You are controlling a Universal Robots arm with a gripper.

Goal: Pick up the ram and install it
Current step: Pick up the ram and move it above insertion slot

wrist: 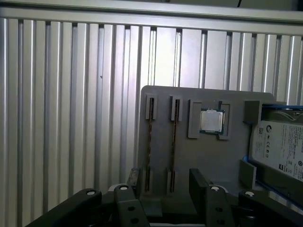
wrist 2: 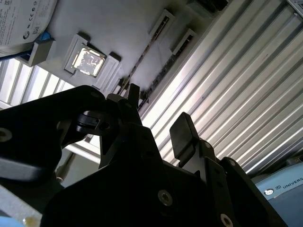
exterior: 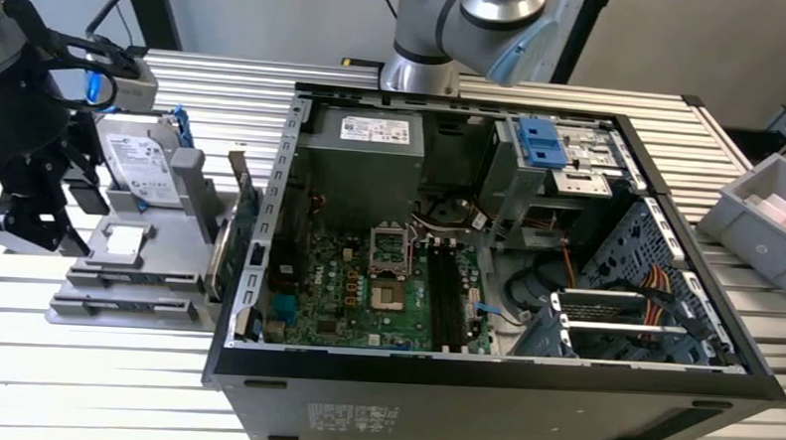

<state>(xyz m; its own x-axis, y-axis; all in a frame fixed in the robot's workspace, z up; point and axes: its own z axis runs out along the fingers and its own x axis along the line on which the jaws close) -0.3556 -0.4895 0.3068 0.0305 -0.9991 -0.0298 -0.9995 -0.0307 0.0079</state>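
Observation:
The ram (wrist: 150, 142) stands on edge as a thin strip in a slot of the grey holder (wrist: 161, 101). A second like strip (wrist: 173, 142) fills the slot beside it. In the second wrist view the same strips (wrist 2: 142, 59) run between slot ends. My gripper (wrist: 164, 177) hovers above the holder's near end, open, with both strips lying between its black fingers (wrist: 196, 177) and nothing held. It also appears open in the second wrist view (wrist 2: 158, 106). In the exterior view the gripper (exterior: 28, 219) is at the far left, over the holder (exterior: 112, 267). The motherboard's dark memory slots (exterior: 446, 292) lie inside the open computer case (exterior: 493, 373).
On the holder sit a processor chip (wrist: 211, 121) and a silver hard drive (wrist: 279, 146) in a blue frame. A green expansion card (exterior: 233, 243) stands between holder and case. A grey bin (exterior: 765, 221) is at the exterior view's right. The table is ribbed aluminium (wrist: 71, 118).

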